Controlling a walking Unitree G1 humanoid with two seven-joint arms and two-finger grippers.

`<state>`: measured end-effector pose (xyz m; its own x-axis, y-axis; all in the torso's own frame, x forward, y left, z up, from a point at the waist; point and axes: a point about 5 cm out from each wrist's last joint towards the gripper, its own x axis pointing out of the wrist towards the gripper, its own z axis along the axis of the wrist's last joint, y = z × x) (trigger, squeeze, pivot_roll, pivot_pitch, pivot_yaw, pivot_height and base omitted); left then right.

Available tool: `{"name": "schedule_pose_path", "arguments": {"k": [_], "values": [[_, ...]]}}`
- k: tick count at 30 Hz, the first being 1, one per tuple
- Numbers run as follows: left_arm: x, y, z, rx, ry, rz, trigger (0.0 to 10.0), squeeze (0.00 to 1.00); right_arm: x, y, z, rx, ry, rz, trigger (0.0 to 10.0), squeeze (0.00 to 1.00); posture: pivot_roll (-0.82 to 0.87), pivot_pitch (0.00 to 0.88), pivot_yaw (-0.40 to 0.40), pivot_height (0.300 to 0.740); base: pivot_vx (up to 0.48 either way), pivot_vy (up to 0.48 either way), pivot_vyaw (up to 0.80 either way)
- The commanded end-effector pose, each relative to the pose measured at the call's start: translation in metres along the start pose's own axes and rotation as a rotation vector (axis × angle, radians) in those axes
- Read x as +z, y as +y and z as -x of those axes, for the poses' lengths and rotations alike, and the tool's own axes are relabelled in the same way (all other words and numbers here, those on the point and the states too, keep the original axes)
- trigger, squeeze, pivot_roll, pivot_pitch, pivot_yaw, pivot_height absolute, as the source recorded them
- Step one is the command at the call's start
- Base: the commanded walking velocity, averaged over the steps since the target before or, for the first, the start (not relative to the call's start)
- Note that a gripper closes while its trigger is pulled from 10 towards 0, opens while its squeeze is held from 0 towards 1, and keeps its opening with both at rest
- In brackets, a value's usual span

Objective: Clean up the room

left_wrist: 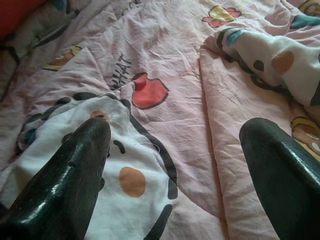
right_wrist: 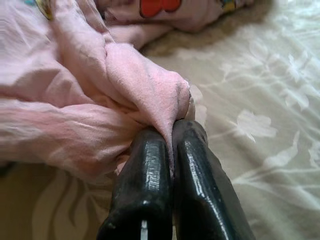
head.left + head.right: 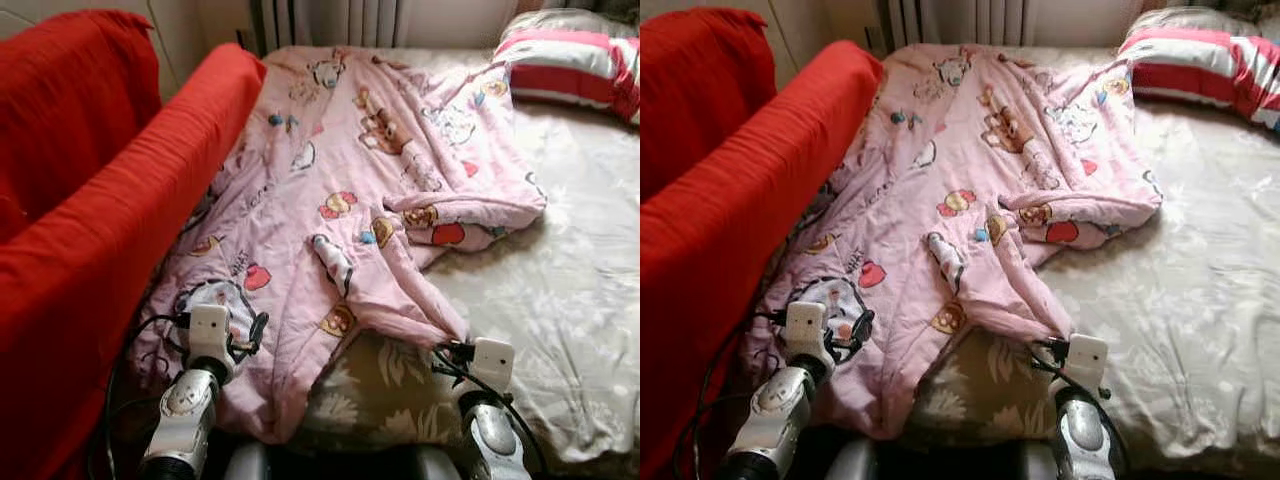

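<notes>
A pink cartoon-print blanket (image 3: 340, 190) lies crumpled across the left half of the bed (image 3: 580, 280). My right gripper (image 2: 171, 134) is shut on a bunched corner of the blanket (image 2: 150, 85) near the bed's front edge; its wrist (image 3: 485, 365) shows at the lower right. My left gripper (image 1: 175, 145) is open, its fingers (image 1: 75, 170) spread just over the blanket's white cartoon patch (image 1: 125, 175), near the blanket's lower left corner (image 3: 215, 300).
A red sofa (image 3: 90, 220) stands tight against the bed's left side. A striped red-and-white pillow (image 3: 570, 65) lies at the far right corner. A curtain (image 3: 330, 20) is at the head wall. Floral sheet lies bare on the right.
</notes>
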<state>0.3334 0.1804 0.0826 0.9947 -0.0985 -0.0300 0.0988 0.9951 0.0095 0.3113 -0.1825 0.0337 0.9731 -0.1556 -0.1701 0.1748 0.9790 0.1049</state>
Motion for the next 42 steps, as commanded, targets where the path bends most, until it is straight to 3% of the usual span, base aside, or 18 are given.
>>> {"name": "schedule_pose_path", "arguments": {"k": [1, 15, 25, 42], "values": [[-0.005, 0.006, 0.003, 0.02, 0.016, 0.001, 10.0, 0.0, -0.005, 0.0, 0.002, 0.001, 0.016, -0.005, 10.0, 0.0, -0.02, 0.151, 0.031, 0.658, 0.0, 0.0, 0.0], [-0.028, 0.017, 0.013, 0.052, 0.105, -0.008, 10.0, 0.0, -0.006, 0.001, 0.004, 0.002, 0.009, -0.011, 10.0, 0.0, -0.02, 0.121, 0.034, 0.74, 0.0, 0.0, 0.0], [-0.05, 0.029, 0.029, 0.097, 0.204, -0.005, 10.0, 0.0, -0.006, -0.001, 0.005, -0.006, -0.003, -0.014, 10.0, 0.0, -0.02, 0.115, 0.038, 0.74, 0.0, 0.0, 0.0], [-0.051, 0.024, 0.028, 0.086, 0.203, -0.004, 10.0, 0.0, -0.007, 0.002, 0.005, -0.003, 0.009, 0.0, 10.0, 0.0, -0.01, 0.154, 0.037, 0.74, 0.0, 0.0, 0.0]]}}
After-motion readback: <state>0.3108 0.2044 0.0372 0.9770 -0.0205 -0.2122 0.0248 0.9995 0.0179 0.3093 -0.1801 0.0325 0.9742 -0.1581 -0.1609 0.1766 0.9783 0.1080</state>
